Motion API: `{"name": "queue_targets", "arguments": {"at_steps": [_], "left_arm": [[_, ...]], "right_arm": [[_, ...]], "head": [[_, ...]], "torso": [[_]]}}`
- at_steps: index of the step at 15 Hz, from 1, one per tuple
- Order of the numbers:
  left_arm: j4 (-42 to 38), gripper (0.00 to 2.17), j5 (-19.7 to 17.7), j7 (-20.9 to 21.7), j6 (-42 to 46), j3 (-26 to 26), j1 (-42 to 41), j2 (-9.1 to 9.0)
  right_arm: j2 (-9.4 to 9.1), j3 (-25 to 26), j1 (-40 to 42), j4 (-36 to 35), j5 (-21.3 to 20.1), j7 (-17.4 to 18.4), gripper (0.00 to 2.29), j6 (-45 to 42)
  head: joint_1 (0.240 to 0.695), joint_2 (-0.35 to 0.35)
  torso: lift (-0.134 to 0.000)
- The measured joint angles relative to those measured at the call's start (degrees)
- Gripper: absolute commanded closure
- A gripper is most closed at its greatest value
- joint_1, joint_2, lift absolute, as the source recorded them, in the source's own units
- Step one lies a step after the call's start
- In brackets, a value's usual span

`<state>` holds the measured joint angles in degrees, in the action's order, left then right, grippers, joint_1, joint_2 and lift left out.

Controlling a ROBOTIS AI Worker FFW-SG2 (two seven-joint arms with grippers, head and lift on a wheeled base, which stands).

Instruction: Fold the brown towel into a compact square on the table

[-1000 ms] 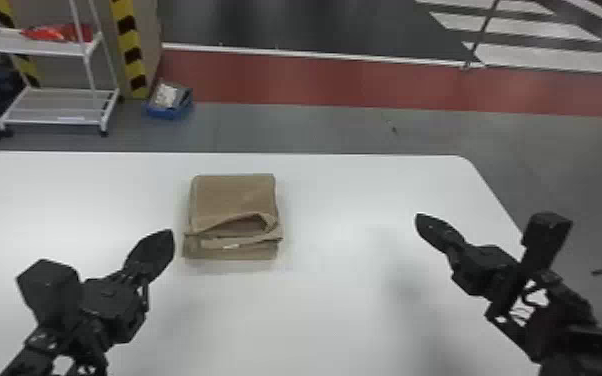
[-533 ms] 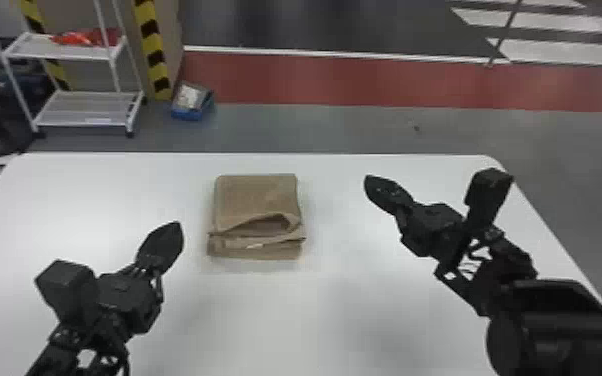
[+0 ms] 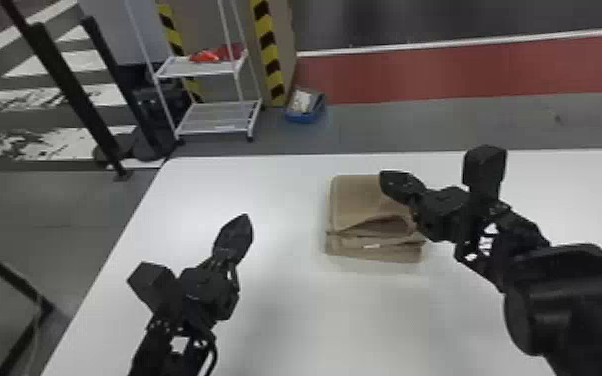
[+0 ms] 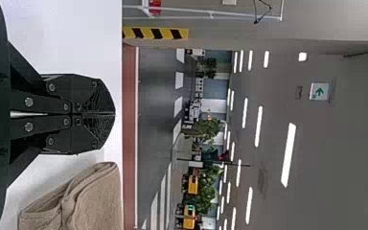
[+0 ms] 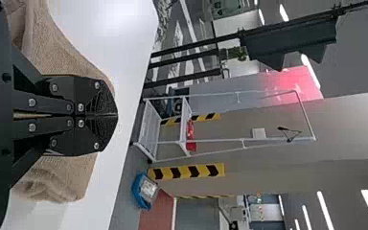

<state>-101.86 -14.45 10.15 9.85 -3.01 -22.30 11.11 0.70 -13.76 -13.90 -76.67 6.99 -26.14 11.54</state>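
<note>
The brown towel (image 3: pixel 360 205) lies folded into a thick, roughly square stack on the white table (image 3: pixel 285 310), its layers bulging a little along the near edge. My right gripper (image 3: pixel 390 182) is shut over the towel's right part, hiding some of it; whether it touches cannot be told. My left gripper (image 3: pixel 245 220) is shut to the left of the towel, apart from it. In the left wrist view the gripper (image 4: pixel 114 115) has the towel (image 4: pixel 96 201) beside it. In the right wrist view the gripper (image 5: pixel 116 115) has the towel (image 5: pixel 67 177) behind it.
Beyond the table's far edge stand a white wire rack (image 3: pixel 220 117) and a blue bin (image 3: pixel 305 107) on the floor. Dark posts (image 3: pixel 67 90) stand off the table's left side.
The head view has swung to the left. My right arm has moved left, from beside the towel to over its right part. The towel keeps its shape.
</note>
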Motion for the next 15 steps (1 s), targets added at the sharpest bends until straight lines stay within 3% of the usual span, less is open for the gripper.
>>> {"name": "queue_targets", "arguments": {"at_steps": [3, 7, 11, 15], "left_arm": [[0.00, 2.11, 0.02, 0.81, 0.13, 0.05, -0.03, -0.17], [0.42, 2.11, -0.04, 0.90, 0.20, -0.05, 0.54, -0.11], [0.48, 2.11, 0.03, 0.93, 0.15, 0.24, 0.96, -0.32], [0.46, 2.11, 0.17, 0.76, -0.12, 1.05, 1.53, -0.47]], "right_arm": [[-0.58, -3.65, -2.51, 4.31, -1.78, 1.19, 2.23, 0.01], [-0.61, -4.21, -1.37, 4.06, -2.72, 1.19, 2.23, 3.64], [-0.36, -3.19, 3.09, -1.05, -2.95, 0.87, 2.23, 6.88], [1.12, -2.59, 8.03, -8.08, -3.04, 0.91, 2.23, 9.13]], "head": [[0.695, 0.277], [0.695, 0.288], [0.695, 0.286], [0.695, 0.274]], "torso": [[-0.123], [-0.123], [-0.123], [-0.123]]}}
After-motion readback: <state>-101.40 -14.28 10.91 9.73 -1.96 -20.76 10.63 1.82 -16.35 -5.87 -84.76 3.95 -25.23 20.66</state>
